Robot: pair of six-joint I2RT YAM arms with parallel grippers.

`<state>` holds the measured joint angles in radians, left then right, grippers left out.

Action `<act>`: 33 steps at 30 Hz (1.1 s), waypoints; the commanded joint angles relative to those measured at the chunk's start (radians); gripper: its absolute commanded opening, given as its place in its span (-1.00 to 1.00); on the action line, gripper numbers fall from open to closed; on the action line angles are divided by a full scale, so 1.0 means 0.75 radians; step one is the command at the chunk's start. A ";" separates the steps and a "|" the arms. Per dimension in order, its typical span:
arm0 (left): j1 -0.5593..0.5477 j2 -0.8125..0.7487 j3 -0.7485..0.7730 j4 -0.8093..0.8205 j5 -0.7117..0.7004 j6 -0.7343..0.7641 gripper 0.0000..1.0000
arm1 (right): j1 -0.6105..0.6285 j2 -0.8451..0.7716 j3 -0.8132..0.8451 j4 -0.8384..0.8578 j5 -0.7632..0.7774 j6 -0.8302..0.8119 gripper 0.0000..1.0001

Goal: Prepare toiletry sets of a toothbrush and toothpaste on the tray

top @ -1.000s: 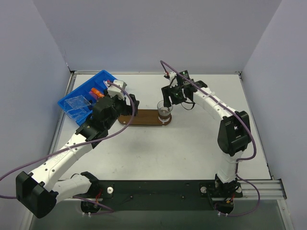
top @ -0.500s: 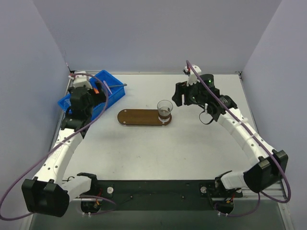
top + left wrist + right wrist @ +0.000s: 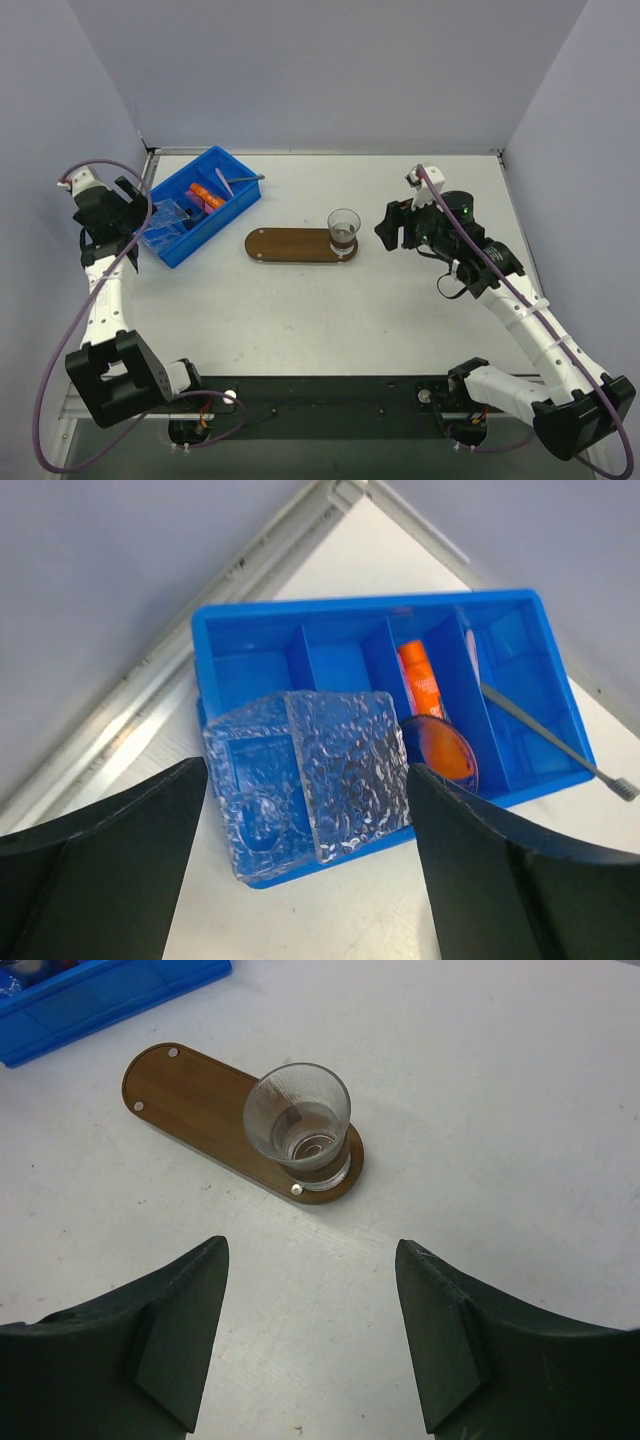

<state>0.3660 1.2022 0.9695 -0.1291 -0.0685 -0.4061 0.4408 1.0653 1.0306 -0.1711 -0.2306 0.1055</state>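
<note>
Both my arms now sit farther apart than a second ago: left gripper [image 3: 308, 772] wide open over the blue bin [image 3: 250, 630] holding the toothpaste [image 3: 422, 680], right gripper [image 3: 310, 1248] open, empty, clear of the glass cup [image 3: 297, 1120] on the tray [image 3: 190, 1085].

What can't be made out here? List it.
- Left wrist: a clear textured cover blurs the blue bin's near compartments.
- Left wrist: an orange oval piece hides the toothpaste's lower end.
- Right wrist: the top edge cuts off the bin.
- Top external: the bin's contents are too small.
</note>
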 commanded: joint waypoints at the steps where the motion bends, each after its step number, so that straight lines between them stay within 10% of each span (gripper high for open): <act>1: 0.009 0.109 0.063 -0.012 0.189 -0.064 0.82 | 0.007 -0.068 -0.034 0.069 0.035 0.005 0.25; 15: 0.101 0.281 0.027 0.094 0.404 -0.201 0.59 | 0.007 -0.091 -0.088 0.101 0.021 0.017 0.25; 33: 0.101 0.330 0.018 0.189 0.488 -0.268 -0.65 | 0.009 -0.056 -0.104 0.120 0.001 0.025 0.22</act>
<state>0.4377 1.4582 0.9710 -0.0330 0.2897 -0.6060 0.4412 1.0237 0.9565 -0.1234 -0.2237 0.1165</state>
